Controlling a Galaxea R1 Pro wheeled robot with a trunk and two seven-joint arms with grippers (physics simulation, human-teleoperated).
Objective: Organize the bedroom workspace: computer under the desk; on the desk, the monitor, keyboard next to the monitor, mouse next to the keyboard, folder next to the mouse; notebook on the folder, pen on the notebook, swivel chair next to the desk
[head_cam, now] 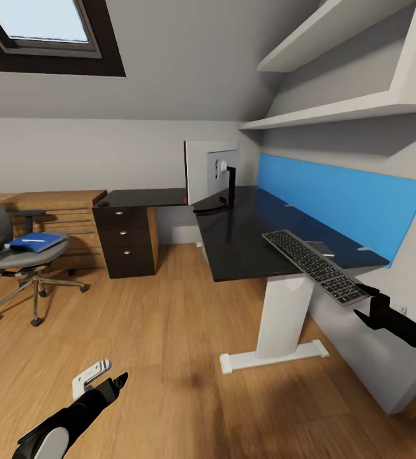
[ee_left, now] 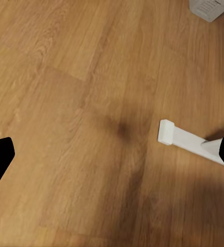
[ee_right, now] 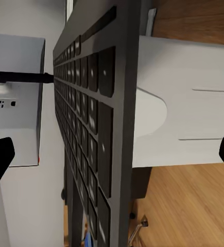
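Black keyboard (head_cam: 318,266) between the open jaws of my right gripper (head_cam: 369,305), resting on bench (head_cam: 246,242); left gripper (head_cam: 109,376) released.

Soft, even daylight is filling the room, and a bright skylight (head_cam: 45,22) is glowing pale up near the ceiling. The black worktop (head_cam: 246,236) is shining and mirroring the blue wall panel (head_cam: 348,197) behind it. A faint dark smudge of shadow is lying on the wooden floor (head_cam: 170,338) by the white leg (head_cam: 283,319), and it is showing again in the left wrist view (ee_left: 124,128). Straight lines are bending and stretching near the edges of the head view. In the right wrist view the keyboard (ee_right: 99,128) is sitting very close, and small glints are shining on its keys. Everything is looking a little soft, not crisp.
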